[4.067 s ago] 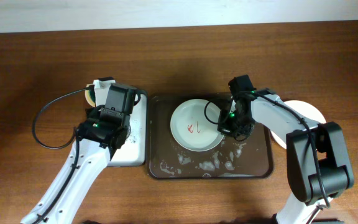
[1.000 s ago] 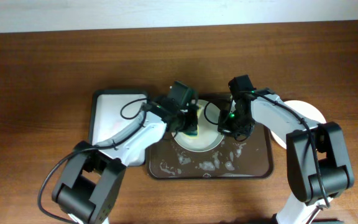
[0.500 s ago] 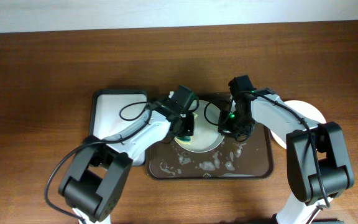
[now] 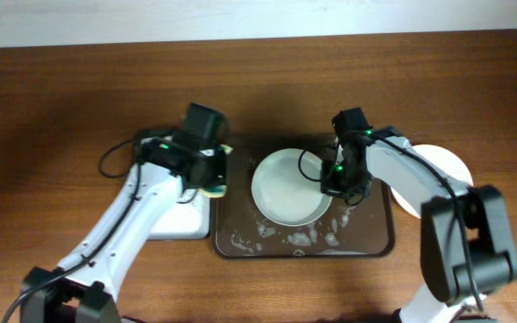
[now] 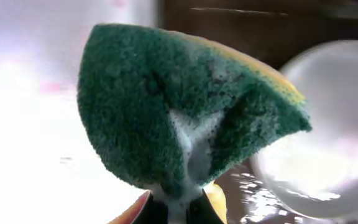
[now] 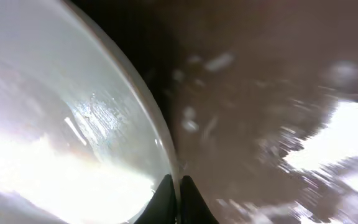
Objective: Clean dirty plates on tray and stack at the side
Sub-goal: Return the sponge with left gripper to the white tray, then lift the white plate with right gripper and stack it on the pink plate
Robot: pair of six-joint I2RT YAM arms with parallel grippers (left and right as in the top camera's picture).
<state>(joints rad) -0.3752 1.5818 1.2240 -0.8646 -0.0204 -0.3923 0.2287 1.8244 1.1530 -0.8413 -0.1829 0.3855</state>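
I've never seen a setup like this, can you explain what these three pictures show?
These are two robot arms at a wooden table. The wide picture looks straight down from above; the two close-ups come from a camera on each wrist. On the table sit a dark brown tray flecked with foam, a smaller white tray and a white plate off to the right. The left arm's jaws pinch a green and yellow sponge. The right arm's jaws grip the rim of the pale plate lying in the brown tray.
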